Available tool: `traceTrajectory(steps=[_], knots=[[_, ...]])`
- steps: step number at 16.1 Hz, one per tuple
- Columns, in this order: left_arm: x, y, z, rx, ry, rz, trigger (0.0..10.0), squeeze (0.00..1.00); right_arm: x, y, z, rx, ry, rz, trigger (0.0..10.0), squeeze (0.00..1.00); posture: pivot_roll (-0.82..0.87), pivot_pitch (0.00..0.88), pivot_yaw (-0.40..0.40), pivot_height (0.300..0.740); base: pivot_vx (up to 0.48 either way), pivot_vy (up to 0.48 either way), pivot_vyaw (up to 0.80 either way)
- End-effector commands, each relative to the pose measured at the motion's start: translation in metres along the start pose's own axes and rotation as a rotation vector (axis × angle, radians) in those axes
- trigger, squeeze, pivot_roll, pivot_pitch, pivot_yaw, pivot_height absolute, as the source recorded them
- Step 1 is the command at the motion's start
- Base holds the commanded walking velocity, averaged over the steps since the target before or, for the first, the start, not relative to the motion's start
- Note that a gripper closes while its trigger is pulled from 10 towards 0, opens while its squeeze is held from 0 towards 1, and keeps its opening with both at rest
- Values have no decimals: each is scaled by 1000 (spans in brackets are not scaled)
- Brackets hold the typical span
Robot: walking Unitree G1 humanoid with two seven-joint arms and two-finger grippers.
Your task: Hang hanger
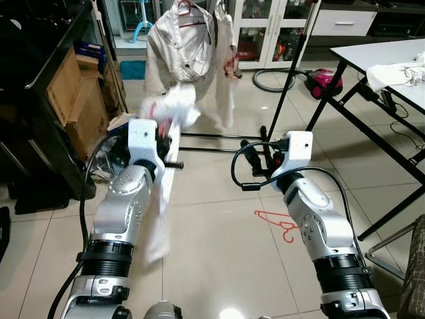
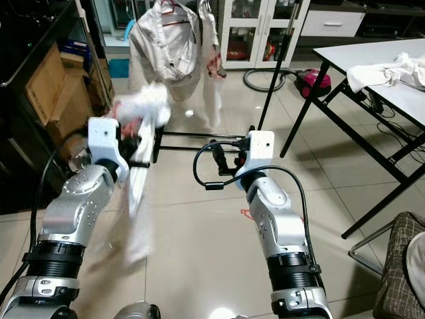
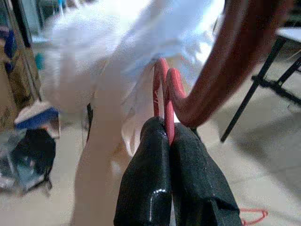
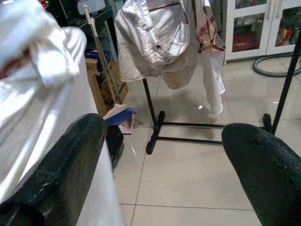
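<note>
Hanger in hand, not yet hung: our left gripper (image 3: 164,141) is clenched on the thin red wire hanger (image 3: 162,89), which carries a soft white garment (image 1: 174,109) drooping toward the glossy tiled floor (image 1: 212,232). We judge the job about halfway, with the black metal clothes rack (image 1: 285,86) ahead, where a silvery jacket (image 1: 182,43) already hangs. Our right gripper (image 4: 164,155) is spread wide and empty. A second red hanger (image 1: 279,222) lies on the tiles.
</note>
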State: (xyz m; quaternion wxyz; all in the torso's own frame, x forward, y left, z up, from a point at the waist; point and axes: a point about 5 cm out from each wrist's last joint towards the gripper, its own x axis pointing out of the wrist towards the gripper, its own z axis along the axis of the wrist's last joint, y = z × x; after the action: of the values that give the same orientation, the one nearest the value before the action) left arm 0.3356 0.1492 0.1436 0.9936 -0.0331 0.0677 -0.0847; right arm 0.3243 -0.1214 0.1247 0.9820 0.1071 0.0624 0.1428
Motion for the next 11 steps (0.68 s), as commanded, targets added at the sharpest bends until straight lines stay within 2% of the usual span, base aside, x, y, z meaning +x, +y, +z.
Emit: traceTrajectory(steps=[1, 5, 7, 11], knots=[[1, -4, 14, 9, -63, -22, 10000, 0, -1, -4, 0, -7, -12, -20, 10000, 0, 48, 0, 7, 740, 431, 0, 0], [5, -9, 24, 56, -92, -90, 10000, 0, 3, -2, 2, -24, -32, -14, 10000, 0, 55, 0, 8, 740, 442, 0, 0], [6, -16, 25, 73, -90, -145, 10000, 0, 3, -2, 0, -18, -28, -13, 10000, 0, 60, 0, 15, 740, 444, 0, 0], [7, -16, 25, 66, -85, -161, 10000, 0, 3, 0, -5, -22, -15, 6, 10000, 0, 61, 0, 20, 740, 443, 0, 0]])
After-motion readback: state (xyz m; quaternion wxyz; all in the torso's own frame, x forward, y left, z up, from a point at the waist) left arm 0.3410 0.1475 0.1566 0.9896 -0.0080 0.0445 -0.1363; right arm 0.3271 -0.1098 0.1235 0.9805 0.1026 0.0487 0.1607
